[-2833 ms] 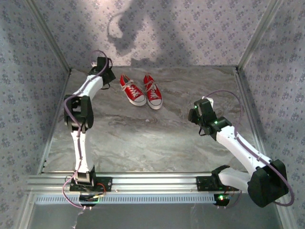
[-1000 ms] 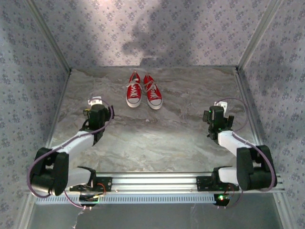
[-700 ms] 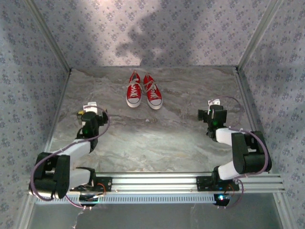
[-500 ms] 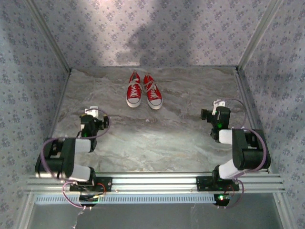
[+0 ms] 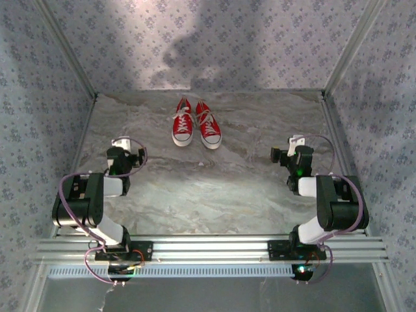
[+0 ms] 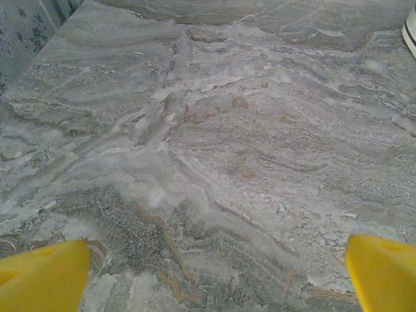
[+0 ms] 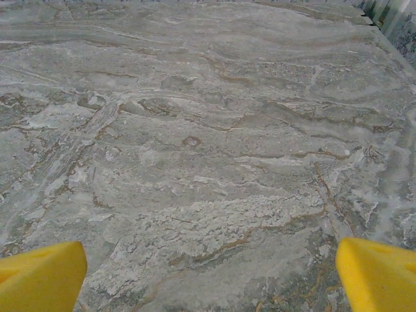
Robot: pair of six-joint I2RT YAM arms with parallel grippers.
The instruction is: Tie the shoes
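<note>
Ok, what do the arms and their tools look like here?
The left arm and right arm have white links, black joint housings, and a thin purple cable looping along each. The left tool and right tool have blunt yellow fingers.

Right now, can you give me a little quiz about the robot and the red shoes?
1. True or false: the shoes stand side by side on the table, toes toward the arms.
2. The left gripper is: A open, B shut on a lace, C shut on a shoe.
3. Does the right gripper touch the shoes?
Key: 1 true; 2 A; 3 no, it is open and well apart from them.
</note>
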